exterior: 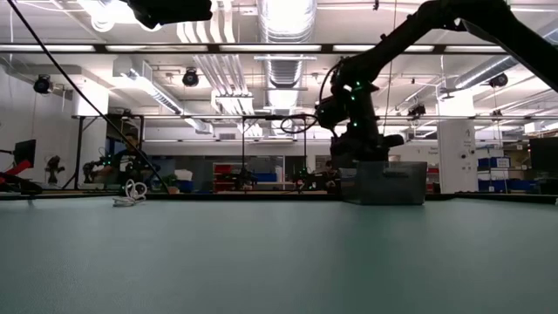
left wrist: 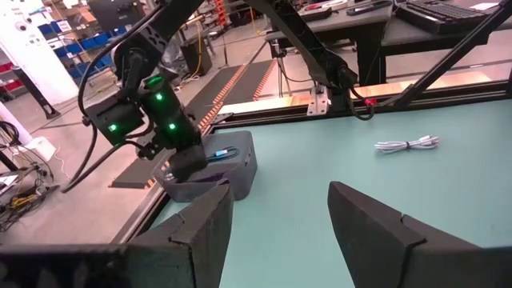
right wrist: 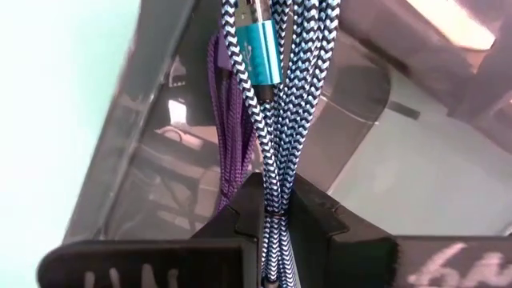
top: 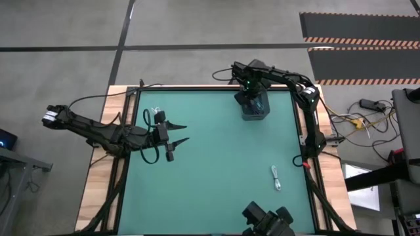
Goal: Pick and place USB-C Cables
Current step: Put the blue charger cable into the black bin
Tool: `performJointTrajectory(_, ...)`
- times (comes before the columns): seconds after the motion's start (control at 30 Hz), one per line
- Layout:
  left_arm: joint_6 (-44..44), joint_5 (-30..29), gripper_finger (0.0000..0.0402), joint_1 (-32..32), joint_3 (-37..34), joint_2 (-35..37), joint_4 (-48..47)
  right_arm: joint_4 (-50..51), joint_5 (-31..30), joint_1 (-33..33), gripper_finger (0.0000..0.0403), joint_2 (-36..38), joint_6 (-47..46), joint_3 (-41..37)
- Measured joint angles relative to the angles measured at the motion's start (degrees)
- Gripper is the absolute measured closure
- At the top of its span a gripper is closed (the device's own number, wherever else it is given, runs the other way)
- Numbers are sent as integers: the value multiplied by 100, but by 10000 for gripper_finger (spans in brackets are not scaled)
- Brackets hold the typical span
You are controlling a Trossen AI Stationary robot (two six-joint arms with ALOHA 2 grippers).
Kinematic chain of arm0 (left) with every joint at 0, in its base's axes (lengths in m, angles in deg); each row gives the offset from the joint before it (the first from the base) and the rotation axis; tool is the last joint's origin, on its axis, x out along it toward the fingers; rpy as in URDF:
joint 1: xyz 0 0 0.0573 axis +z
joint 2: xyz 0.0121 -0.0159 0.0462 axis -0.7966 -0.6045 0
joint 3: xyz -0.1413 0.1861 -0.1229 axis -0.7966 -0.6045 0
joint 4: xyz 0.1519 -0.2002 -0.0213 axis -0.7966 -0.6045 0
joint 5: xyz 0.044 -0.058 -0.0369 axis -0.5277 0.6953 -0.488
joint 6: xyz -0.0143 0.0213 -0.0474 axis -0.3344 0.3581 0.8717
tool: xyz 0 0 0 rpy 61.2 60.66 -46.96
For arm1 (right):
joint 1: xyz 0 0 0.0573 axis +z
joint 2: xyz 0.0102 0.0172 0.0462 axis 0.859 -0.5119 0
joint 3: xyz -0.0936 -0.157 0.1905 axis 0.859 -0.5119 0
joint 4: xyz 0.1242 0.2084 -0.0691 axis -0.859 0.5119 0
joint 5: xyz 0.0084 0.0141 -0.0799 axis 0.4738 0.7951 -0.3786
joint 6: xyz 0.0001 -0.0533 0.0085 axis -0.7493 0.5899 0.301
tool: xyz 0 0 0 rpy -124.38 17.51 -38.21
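My right gripper (top: 252,98) (right wrist: 276,204) hangs over the grey translucent bin (top: 254,108) (exterior: 388,183) at the table's far edge, shut on the teal-blue braided cable (right wrist: 276,96). A purple cable (right wrist: 228,136) lies inside the bin. The white cable (top: 157,115) (exterior: 131,192) rests on the mat beside my left gripper (top: 186,132) (left wrist: 280,196), which is open and hovers at the table's left side. The light grey cable (top: 276,177) (left wrist: 408,145) lies flat on the mat toward the near right. No black cable shows. My right gripper pinches the teal-blue cable's bundle of several strands (right wrist: 274,188) between its two fingers, coming from above and pointing down. The bundle reaches past the fingertips into the bin's mouth, its teal connector (right wrist: 260,48) at the far end. Whether it touches the bin's floor is hidden.
The green mat (top: 216,177) lies open between the two arms. A wooden border and black frame rails (top: 118,177) run along the table's sides. Another dark device (top: 266,221) sits at the near edge. Loose wiring lies off the table to the right (top: 357,121).
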Motion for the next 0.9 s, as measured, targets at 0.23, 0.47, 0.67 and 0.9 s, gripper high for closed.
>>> performJointTrajectory(0.23,0,1,212,0,0,0,0,-264,0,0,375,2,3,-340)
performJointTrajectory(0.47,-2,1,212,0,0,0,0,-583,-2,0,375,2,15,-564)
performJointTrajectory(0.67,-4,1,212,0,0,0,0,-661,-4,0,375,2,17,-635)
performJointTrajectory(0.9,-4,0,212,0,0,0,0,-718,-4,0,375,2,18,-635)
